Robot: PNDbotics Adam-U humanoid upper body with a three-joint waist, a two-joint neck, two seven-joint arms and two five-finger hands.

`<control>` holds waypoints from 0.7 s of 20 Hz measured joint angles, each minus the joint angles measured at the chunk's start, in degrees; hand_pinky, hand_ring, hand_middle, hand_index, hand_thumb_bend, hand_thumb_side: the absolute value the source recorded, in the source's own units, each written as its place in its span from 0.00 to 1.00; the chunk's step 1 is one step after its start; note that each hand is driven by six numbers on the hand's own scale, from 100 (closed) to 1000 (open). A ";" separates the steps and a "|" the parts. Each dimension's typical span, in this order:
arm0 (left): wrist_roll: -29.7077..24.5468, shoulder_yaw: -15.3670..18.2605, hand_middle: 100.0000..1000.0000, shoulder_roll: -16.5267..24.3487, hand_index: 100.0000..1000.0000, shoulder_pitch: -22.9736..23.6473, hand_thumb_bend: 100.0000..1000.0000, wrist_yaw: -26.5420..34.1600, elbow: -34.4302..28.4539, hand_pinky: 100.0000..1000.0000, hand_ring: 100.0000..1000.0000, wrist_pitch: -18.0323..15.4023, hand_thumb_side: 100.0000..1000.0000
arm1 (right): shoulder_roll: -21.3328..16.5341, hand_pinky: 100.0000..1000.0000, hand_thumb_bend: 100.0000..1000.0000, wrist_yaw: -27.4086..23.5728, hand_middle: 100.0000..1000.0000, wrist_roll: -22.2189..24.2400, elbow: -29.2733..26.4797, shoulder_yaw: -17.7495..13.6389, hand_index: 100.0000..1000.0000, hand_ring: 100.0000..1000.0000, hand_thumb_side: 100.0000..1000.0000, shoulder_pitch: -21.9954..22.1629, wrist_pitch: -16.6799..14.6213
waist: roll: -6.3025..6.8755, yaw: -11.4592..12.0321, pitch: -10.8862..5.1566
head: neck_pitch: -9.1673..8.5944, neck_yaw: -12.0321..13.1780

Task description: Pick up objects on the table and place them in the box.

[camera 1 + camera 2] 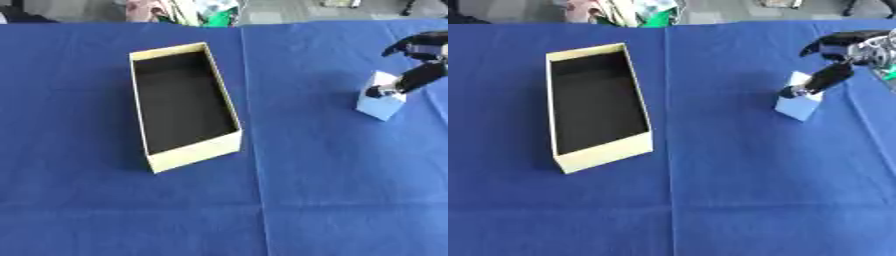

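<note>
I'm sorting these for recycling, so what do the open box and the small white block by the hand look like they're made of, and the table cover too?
The box looks like matte cardboard: thin cream walls, crisp folded corners, dark inside. The white block looks like a small paper carton, flat-faced and unshiny, though foam cannot be ruled out. The blue cover looks like cloth, with visible crease lines. The right hand is at the block.

Both head eyes look steeply down, sharing the box (184,105) on the blue table (332,180).
</note>
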 measured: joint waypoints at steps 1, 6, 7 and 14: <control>-0.01 0.00 0.60 0.00 0.70 0.00 0.00 0.01 0.00 0.41 0.66 0.00 0.67 | 0.12 0.79 0.48 0.12 0.96 0.26 0.23 0.00 1.00 0.95 0.66 -0.02 -0.19 | 0.00 0.03 0.06 | 0.00 -0.01; -0.04 0.00 0.60 -0.03 0.70 0.01 0.00 0.02 0.00 0.41 0.66 0.02 0.67 | 0.21 0.80 0.47 0.89 0.97 2.21 1.48 0.04 1.00 0.95 0.63 -0.13 -1.10 | 0.00 0.24 0.20 | 0.00 -0.03; -0.04 0.00 0.60 -0.03 0.70 0.01 0.00 0.02 0.00 0.41 0.66 0.02 0.67 | 0.21 0.79 0.46 0.95 0.97 2.52 1.69 0.01 1.00 0.95 0.63 -0.13 -1.17 | 0.00 0.24 0.23 | 0.00 -0.03; -0.19 -0.02 0.60 -0.49 0.70 0.02 0.00 0.08 0.00 0.41 0.66 -0.02 0.67 | 0.77 0.77 0.39 3.04 0.93 2.95 3.92 -0.01 1.00 0.93 0.60 -1.02 -1.23 | 0.00 0.25 0.46 | -0.01 -0.24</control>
